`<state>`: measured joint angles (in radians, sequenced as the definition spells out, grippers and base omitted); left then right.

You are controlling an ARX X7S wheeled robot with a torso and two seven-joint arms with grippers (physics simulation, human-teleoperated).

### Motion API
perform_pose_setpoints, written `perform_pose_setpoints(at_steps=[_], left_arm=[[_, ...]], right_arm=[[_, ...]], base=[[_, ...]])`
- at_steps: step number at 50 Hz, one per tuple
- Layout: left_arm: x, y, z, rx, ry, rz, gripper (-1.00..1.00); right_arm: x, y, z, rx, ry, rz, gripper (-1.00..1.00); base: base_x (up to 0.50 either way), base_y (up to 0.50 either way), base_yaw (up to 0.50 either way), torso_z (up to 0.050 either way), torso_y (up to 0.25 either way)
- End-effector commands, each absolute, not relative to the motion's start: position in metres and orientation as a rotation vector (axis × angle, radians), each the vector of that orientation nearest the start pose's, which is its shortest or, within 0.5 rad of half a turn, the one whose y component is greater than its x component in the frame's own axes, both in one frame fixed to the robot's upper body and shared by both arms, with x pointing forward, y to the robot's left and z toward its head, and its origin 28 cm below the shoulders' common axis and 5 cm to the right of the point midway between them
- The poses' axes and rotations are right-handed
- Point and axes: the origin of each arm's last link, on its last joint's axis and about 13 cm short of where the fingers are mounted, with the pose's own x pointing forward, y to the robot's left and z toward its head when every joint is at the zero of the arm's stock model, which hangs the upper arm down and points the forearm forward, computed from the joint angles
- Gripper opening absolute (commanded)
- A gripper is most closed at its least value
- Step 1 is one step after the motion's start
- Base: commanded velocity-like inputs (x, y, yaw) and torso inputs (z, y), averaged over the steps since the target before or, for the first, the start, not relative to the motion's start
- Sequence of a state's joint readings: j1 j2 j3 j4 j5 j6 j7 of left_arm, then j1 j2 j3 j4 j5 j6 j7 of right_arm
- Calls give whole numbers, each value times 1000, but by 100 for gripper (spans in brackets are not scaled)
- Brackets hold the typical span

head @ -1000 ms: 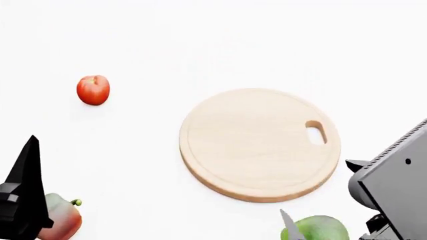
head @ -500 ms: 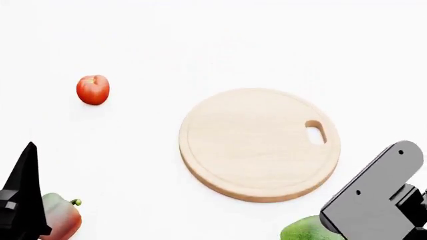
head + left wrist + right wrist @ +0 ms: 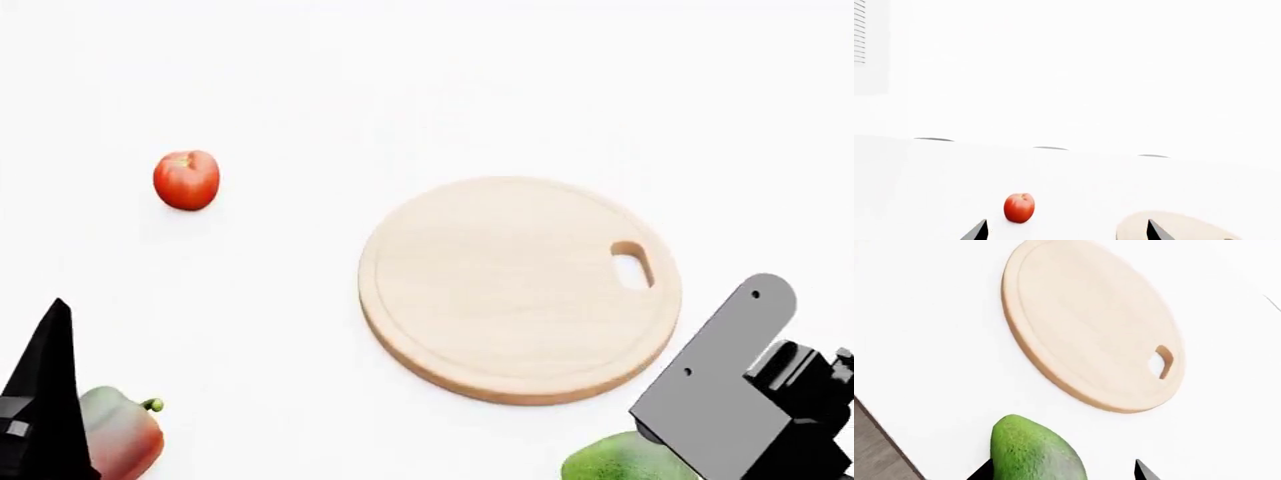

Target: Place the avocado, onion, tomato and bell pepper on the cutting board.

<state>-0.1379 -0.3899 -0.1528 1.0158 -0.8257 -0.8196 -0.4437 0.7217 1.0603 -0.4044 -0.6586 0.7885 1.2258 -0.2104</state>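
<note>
Three pieces of produce show on the white tabletop (image 3: 400,80), none of them on the cutting board (image 3: 507,290). The board is a round light-wood disc with a raised rim and one oval hole near its right edge; its surface is bare, and open white tabletop lies all around it. The tomato (image 3: 186,180), small, glossy and red, sits well apart to the board's upper left with free room on every side. The bell pepper (image 3: 120,432), mottled red and green with a short green stem, lies at the head view's lower left corner, just beside the left end effector (image 3: 1064,231), whose two dark tips are spread wide and hold nothing. The avocado (image 3: 1035,452), smooth and bright green, egg-shaped, lies near the tabletop's near edge, just below the board's lower right rim. The right end effector (image 3: 1061,471) has its tips spread, one either side of the fruit; contact cannot be told. The right arm's grey housing (image 3: 727,385) sits just off the board's rim in the head view.
</note>
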Motion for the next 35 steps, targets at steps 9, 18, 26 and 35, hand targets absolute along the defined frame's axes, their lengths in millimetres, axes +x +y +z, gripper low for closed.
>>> perform_pose_setpoints(at_steps=[9, 18, 26, 35], left_arm=[[157, 225, 188, -116, -225, -99, 100], [153, 225, 189, -115, -222, -99, 100], [152, 226, 191, -112, -223, -98, 100], [152, 227, 193, -113, -222, -97, 100]], right_arm=[[230, -200, 197, -719, 514, 610, 100], [227, -201, 183, -704, 556, 628, 100], [231, -206, 178, -696, 574, 592, 100], [231, -207, 172, -687, 600, 586, -100]], base=[[0, 0, 0, 0, 0], [0, 0, 0, 0, 0], [0, 0, 0, 0, 0], [0, 0, 0, 0, 0]])
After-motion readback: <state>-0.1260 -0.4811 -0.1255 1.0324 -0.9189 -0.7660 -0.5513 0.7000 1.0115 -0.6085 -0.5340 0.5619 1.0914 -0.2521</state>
